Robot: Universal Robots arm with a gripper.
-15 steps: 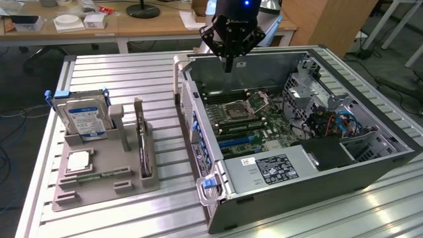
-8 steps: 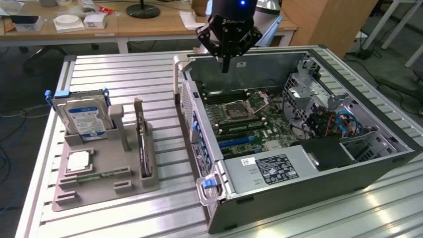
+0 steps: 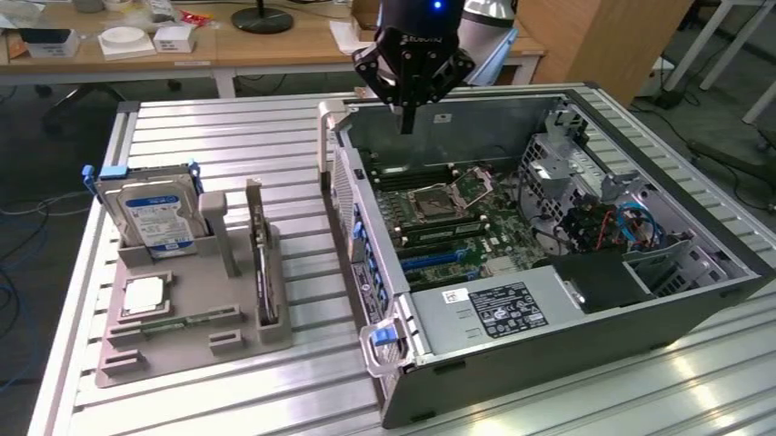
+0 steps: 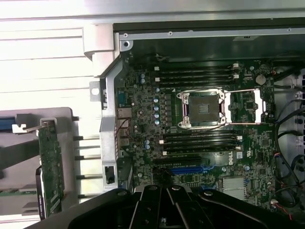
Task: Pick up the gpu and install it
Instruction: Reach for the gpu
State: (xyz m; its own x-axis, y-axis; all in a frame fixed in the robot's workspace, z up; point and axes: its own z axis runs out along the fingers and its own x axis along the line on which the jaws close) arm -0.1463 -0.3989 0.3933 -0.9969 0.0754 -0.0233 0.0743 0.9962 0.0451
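Note:
The gpu [image 3: 258, 265] is a thin dark card standing on edge in a slot of the grey holder [image 3: 182, 341] at the exterior view's left. In the wrist view the gpu [image 4: 50, 167] shows edge-on, green, with its silvery bracket [image 4: 27, 128] at one end. My gripper [image 3: 409, 120] hangs over the motherboard in the open computer case [image 3: 510, 313], well away from the card. Its fingers are shut together with nothing between them. The black gripper [image 4: 162, 202] also shows in the wrist view above the motherboard [image 4: 143, 119].
A blue-labelled hard drive [image 3: 152, 216] stands upright in the holder, with a square silver CPU chip [image 3: 144, 295] lying in front of it. Inside the case are the open CPU socket [image 4: 202, 109], memory slots and a blue card slot [image 4: 190, 169]. Cables [image 3: 606, 227] fill the case's right side.

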